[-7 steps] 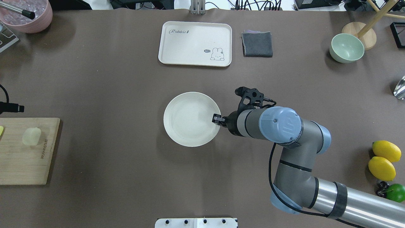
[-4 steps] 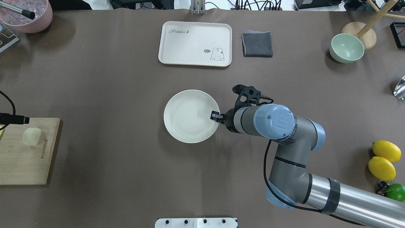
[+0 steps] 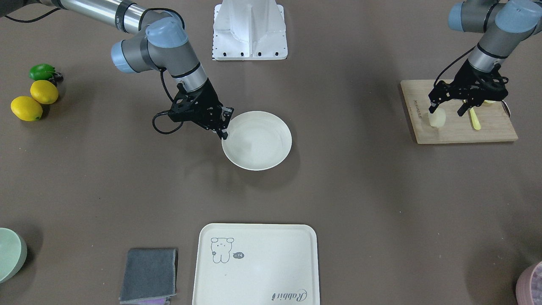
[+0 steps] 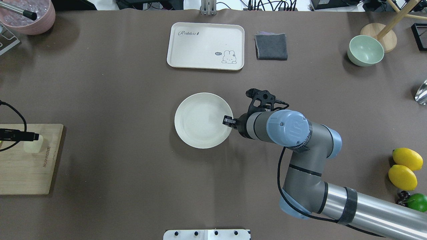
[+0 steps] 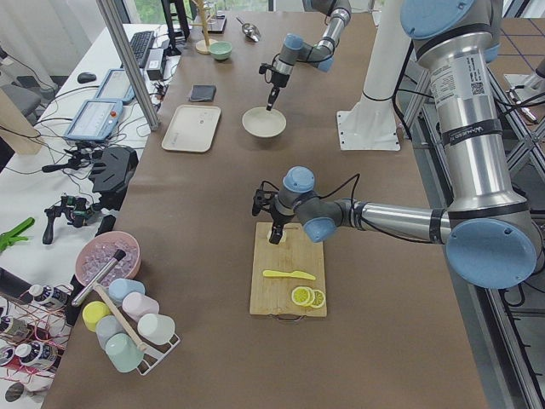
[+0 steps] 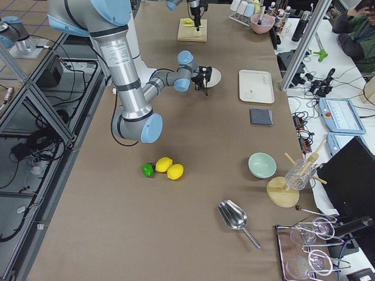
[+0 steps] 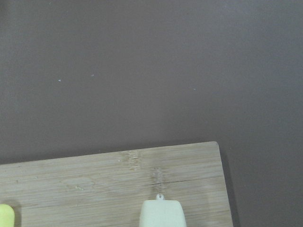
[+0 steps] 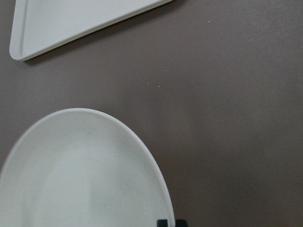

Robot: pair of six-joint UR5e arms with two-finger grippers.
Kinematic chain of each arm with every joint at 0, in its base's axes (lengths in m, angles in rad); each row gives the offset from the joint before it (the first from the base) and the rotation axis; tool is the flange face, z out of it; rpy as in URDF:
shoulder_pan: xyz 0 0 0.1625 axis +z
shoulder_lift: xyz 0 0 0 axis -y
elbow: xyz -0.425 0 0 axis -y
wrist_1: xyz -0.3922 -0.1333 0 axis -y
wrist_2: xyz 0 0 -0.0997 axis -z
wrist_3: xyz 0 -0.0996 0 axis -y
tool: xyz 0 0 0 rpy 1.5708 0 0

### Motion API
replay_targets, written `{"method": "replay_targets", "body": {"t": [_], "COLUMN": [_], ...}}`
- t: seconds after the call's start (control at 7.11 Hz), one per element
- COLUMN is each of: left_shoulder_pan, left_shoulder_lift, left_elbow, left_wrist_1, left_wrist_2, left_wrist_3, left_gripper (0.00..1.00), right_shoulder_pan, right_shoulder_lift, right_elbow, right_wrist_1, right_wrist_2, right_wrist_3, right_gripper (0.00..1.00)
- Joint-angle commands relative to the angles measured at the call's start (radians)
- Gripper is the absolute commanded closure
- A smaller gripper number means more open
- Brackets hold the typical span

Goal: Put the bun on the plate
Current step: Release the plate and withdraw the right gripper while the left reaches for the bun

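Note:
The bun [image 3: 437, 117] is a small pale block lying on the wooden cutting board [image 3: 461, 131] at the table's left end. My left gripper [image 3: 446, 111] hovers open just over it, one finger close beside it; the left wrist view shows the bun [image 7: 161, 213] at its bottom edge. The round off-white plate [image 4: 200, 123] is held just above mid-table with nothing on it. My right gripper [image 4: 228, 120] is shut on the plate's rim on its right side, and its tips show at the rim of the plate [image 8: 80, 175] in the right wrist view.
A cream rabbit tray [image 4: 205, 46] and a grey cloth [image 4: 271, 46] lie at the far side. A green bowl [image 4: 365, 50] stands far right, two lemons [image 4: 407, 159] and a lime near right. A yellow knife [image 3: 474, 118] lies on the board.
My right gripper has shifted the plate slightly away from the robot and to the right. My left gripper has come in from the left over the board to the bun.

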Motion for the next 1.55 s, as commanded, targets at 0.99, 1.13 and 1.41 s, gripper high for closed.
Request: {"method": "replay_targets", "body": {"t": [0.99,1.13,1.41], "left_shoulder_pan": [0.035,0.039,0.064], "left_shoulder_lift": [-0.001,-0.001,-0.006], "left_elbow": [0.018,0.02,0.022], "left_wrist_1": [0.002,0.002,0.0], "left_wrist_2": [0.039,0.039,0.04], "left_wrist_3": [0.002,0.002,0.001], "left_gripper": [0.25,0.27,0.27], "right_shoulder_pan": [0.185,0.252,0.364], "right_shoulder_lift": [0.028,0.021,0.01], "right_elbow": [0.106,0.151,0.166], "right_wrist_1": [-0.159,-0.232,-0.26], "right_wrist_2": [0.257,0.35,0.468], "right_wrist_3": [0.003,-0.005,-0.03], "right_gripper": [0.0,0.0,0.0]}}
